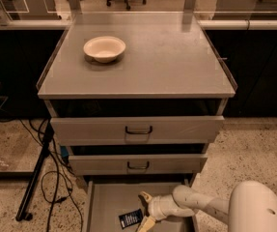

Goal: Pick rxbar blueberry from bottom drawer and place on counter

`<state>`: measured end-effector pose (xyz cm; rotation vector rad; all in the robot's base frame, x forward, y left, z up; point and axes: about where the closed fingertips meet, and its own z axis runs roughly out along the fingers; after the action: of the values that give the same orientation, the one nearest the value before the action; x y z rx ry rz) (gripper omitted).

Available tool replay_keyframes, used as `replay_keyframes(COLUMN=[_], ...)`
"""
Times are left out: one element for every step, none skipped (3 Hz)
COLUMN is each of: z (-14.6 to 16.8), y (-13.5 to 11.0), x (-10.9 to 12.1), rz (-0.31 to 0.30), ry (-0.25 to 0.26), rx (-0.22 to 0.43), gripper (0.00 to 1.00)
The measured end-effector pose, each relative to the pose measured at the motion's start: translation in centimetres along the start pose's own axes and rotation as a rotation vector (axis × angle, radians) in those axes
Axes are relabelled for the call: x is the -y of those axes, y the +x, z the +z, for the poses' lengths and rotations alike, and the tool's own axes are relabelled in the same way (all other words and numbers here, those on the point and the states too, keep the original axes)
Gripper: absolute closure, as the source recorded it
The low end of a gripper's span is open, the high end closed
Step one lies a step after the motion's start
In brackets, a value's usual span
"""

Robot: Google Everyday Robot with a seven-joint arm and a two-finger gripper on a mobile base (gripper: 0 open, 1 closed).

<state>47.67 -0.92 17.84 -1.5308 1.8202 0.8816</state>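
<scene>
The bottom drawer stands pulled out at the foot of the cabinet, its flat grey floor showing. On that floor lies the rxbar blueberry, a small dark navy wrapper with white lettering. My gripper reaches into the drawer from the right, just right of the bar, open, one tan finger above and one below the bar's right end. Nothing is held between the fingers. The counter is the broad grey top of the cabinet.
A cream bowl sits on the counter's back left. Two upper drawers with dark loop handles overhang the open drawer. Black cables and a stand leg lie on the speckled floor at left. My white arm fills the lower right.
</scene>
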Motion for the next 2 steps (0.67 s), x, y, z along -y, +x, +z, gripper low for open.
replay_keyframes(z=[-0.1,1.0], y=[-0.2,-0.1], x=[-0.9,-1.2], rz=[-0.004,0.009], ry=[0.040,0.035], rx=[-0.056,-0.050], gripper=[0.00,0.00])
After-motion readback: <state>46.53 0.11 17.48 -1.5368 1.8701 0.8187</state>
